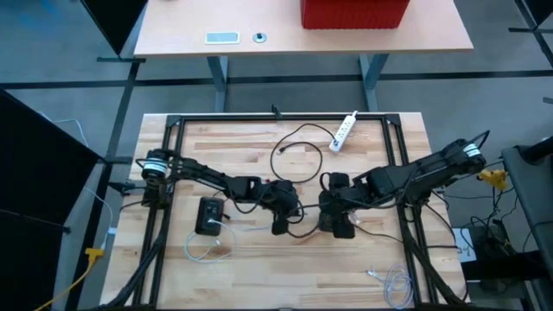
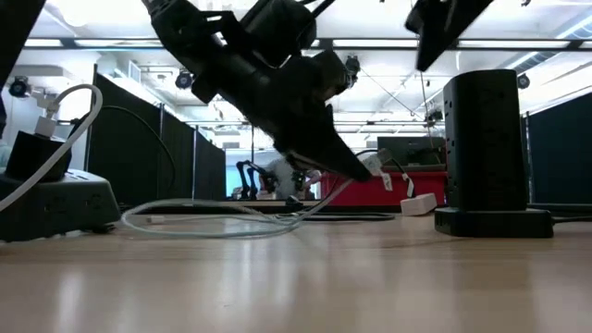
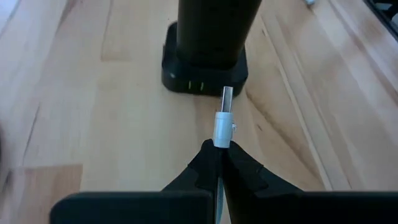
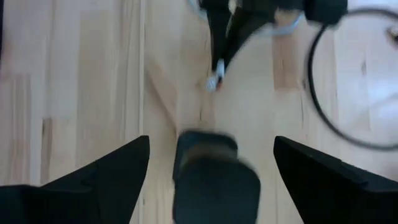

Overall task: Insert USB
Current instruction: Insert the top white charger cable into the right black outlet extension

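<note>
The left claw (image 3: 219,163) is pinched tight on a white USB plug (image 3: 223,122). The plug sticks straight out past the fingertips, its metal end pointing at the black tower (image 3: 208,46) just ahead, not touching. The right claw (image 4: 211,163) is spread wide around the tower top, fingers (image 4: 118,169) apart from it

Over the tabletop (image 1: 259,285), my left tool (image 1: 280,226) sits just left of the charging tower (image 1: 339,223), my right tool (image 1: 333,186) above the tower. A power strip (image 1: 344,131) lies far right; an adapter box (image 1: 209,215) near left.
</note>
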Robot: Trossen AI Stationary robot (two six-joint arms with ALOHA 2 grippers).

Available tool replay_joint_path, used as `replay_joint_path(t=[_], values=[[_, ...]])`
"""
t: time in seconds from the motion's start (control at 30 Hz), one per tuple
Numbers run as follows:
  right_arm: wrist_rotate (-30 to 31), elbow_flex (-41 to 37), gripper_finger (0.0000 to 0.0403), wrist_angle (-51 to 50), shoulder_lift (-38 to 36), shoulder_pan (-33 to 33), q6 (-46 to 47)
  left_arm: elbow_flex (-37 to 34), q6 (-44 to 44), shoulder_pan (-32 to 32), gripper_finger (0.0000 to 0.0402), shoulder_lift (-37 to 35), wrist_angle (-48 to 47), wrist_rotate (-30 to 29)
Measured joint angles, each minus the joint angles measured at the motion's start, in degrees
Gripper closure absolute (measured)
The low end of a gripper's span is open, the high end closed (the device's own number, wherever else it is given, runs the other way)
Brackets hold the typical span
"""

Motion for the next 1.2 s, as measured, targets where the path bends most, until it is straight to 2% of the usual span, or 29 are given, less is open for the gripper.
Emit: replay_joint_path(t=[0.27, 0.47, 0.73, 1.03, 1.2], values=[[0.8, -0.1, 0.0133, 5.2, 5.4, -0.1, -1.0, 0.4, 0.0, -0.9, 0.0401, -3.5, -0.2, -1.7], [5.6, -0.1, 0.0196, 6.3, 7.1, -0.1, -0.2, 0.2, 1.8, -2.5, 0.0401, -4.9, 2.6, -4.9], [4.1, -0.1, 0.0274, 7.3, 7.3, -0.1, -0.1, -0.2, 2.8, -3.5, 0.0401, -5.1, 4.2, -5.9], [4.0, -0.1, 0.0337, 8.1, 7.6, -0.1, 0.1, -0.4, 3.2, -3.6, 0.0401, -5.5, 5.8, -7.0], [1.9, -0.1, 0.0387, 8.1, 7.6, -0.4, 0.5, -0.4, 4.5, -3.7, 0.04, -5.5, 6.1, -6.9]])
